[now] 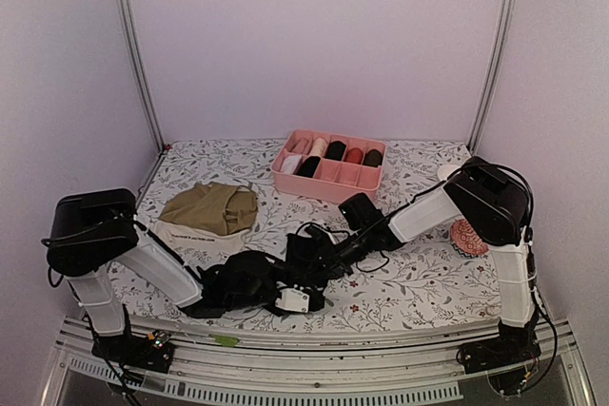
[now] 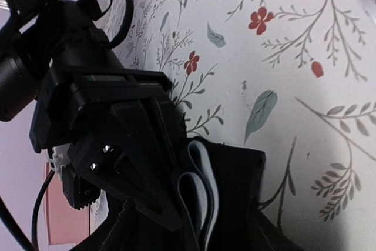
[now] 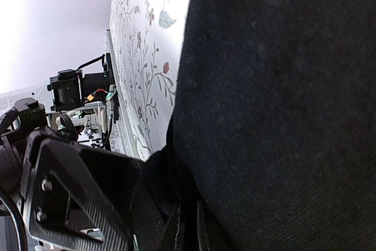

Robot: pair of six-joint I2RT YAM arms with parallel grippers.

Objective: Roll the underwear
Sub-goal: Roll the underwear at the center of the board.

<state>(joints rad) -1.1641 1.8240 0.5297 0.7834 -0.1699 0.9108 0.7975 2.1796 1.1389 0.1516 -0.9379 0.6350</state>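
Black briefs (image 2: 235, 198) lie bunched between both grippers. Right gripper (image 1: 319, 256) pinches their trimmed edge, jaws narrow; left gripper (image 1: 285, 294), just beside them, half open.

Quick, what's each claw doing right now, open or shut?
Left gripper: half open; whether it is moving cannot be told.
Right gripper: shut on the black underwear.
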